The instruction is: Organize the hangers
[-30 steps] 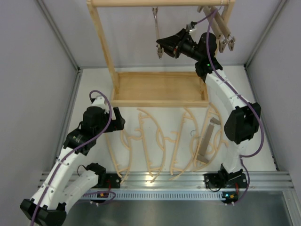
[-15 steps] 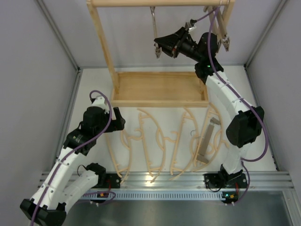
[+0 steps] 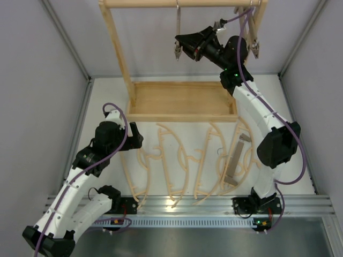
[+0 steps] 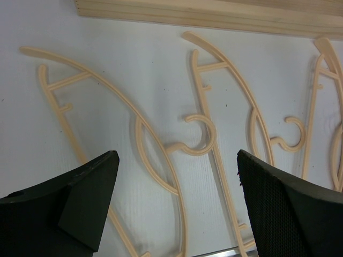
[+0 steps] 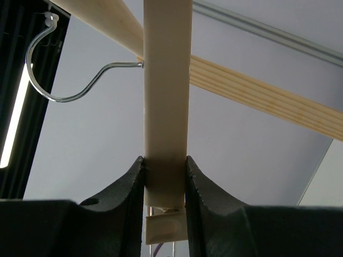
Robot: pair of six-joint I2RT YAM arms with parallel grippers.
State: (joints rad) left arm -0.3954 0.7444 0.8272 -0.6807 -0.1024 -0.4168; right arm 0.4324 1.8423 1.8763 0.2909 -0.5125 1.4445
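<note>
Right gripper (image 5: 165,167), raised to the big pale wooden rack's top rail (image 5: 257,88), pinches a straight pale-brown wooden clamp bar (image 5: 166,80) whose small wire hook (image 5: 64,80) lies beside the rail. This looks like the hanging step; next, seat the hook and release. Left gripper (image 4: 177,160) hangs spread over pale curved hangers (image 3: 177,160) on the table (image 3: 300,107).

Curved coat hangers (image 3: 186,159): we count four.
Clamp bars (image 3: 234,160): we count four as well.
Rack (image 3: 182,115): we see one.
Arms (image 3: 80,176): we see two.

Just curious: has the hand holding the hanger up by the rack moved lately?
Yes. The right hand rose with its hanger toward the rack's top rail.
</note>
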